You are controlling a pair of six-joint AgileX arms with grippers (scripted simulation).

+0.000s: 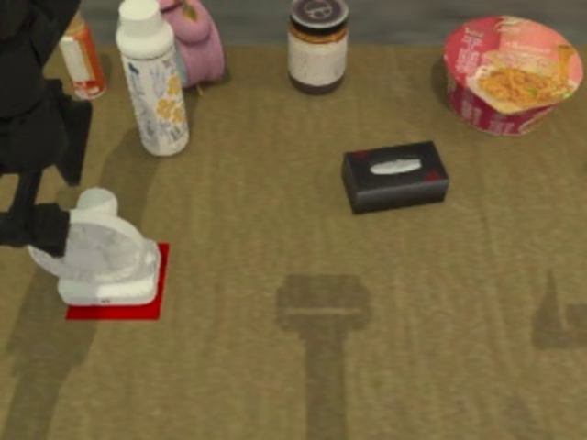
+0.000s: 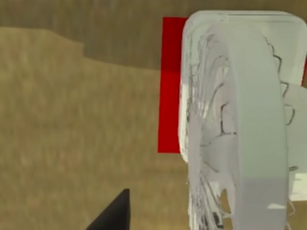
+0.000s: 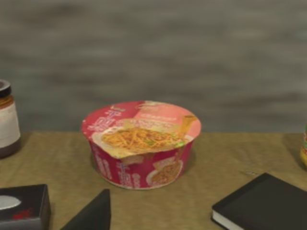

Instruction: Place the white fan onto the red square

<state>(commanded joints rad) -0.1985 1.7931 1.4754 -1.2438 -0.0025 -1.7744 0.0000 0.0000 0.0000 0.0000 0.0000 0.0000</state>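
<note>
The white fan (image 1: pixel 101 252) stands upright at the table's left with its base on the red square (image 1: pixel 147 307); red shows along the right and front of the base. My left gripper (image 1: pixel 46 229) is at the fan's left side, around the grille. In the left wrist view the grille (image 2: pixel 235 124) fills the right half with the red square (image 2: pixel 170 81) behind it. One dark finger (image 2: pixel 117 213) stands apart from the grille with bare table between; the other finger is hidden. My right gripper (image 3: pixel 153 223) is outside the top view, open and empty.
A tall white flower-print bottle (image 1: pixel 153 78), an orange can (image 1: pixel 83 55) and a pink object (image 1: pixel 197 41) stand behind the fan. A jar (image 1: pixel 317 44), a noodle bowl (image 1: pixel 511 73) and a black tissue box (image 1: pixel 394 176) lie to the right. A black notebook (image 3: pixel 264 203) lies near the right gripper.
</note>
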